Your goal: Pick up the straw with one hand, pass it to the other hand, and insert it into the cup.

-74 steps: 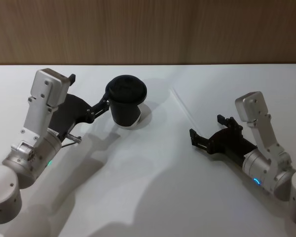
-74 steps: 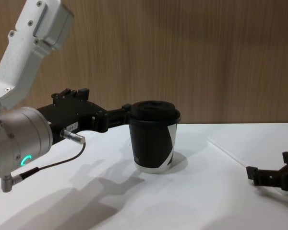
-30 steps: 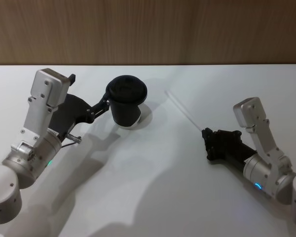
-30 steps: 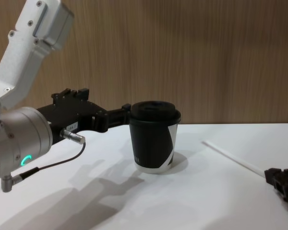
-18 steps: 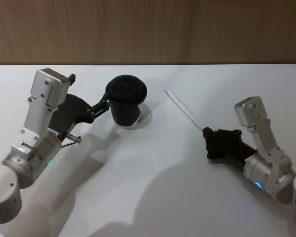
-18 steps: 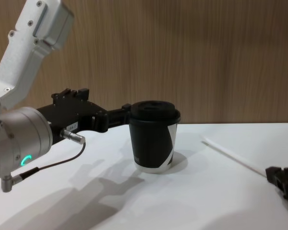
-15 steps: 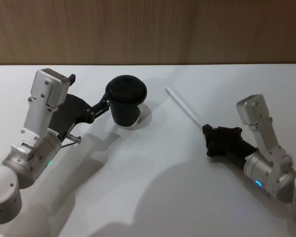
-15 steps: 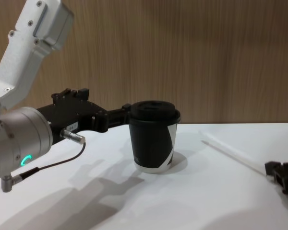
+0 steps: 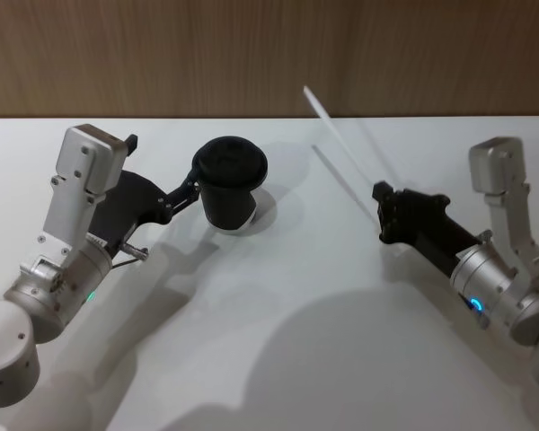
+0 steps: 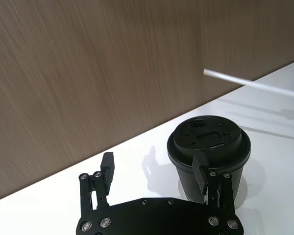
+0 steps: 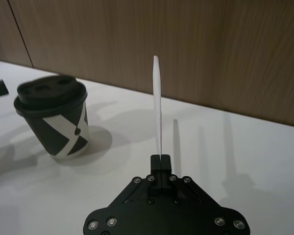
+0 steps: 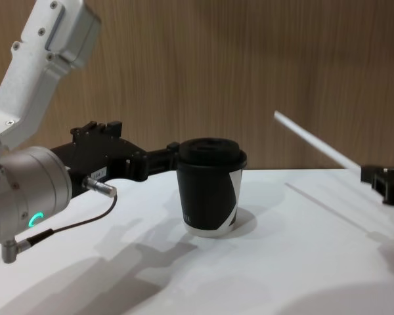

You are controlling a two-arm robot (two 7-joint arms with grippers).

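Note:
The thin white straw [image 9: 340, 139] is off the table, slanting up toward the wooden wall, its lower end pinched in my all-black right gripper [image 9: 381, 203], which is shut on it. From the right wrist, the straw [image 11: 157, 107] rises straight out of the shut fingers [image 11: 160, 159]. The black lidded cup [image 9: 231, 180] stands upright left of centre, its white patch facing the chest camera [image 12: 231, 190]. My left gripper [image 9: 163, 163] is open beside the cup, one fingertip against the cup's side [image 10: 202, 177]. Straw [image 12: 315, 140] and cup are well apart.
A wooden wall [image 9: 269, 54] runs along the back of the white table [image 9: 278, 314]. A dark cable with a metal plug [image 12: 100, 187] hangs at my left wrist. The straw's shadow [image 9: 341, 180] lies on the tabletop between cup and right gripper.
My right gripper shut on the straw's near end and lifted it off the table, raising it up and back. The left arm and the cup have stayed still.

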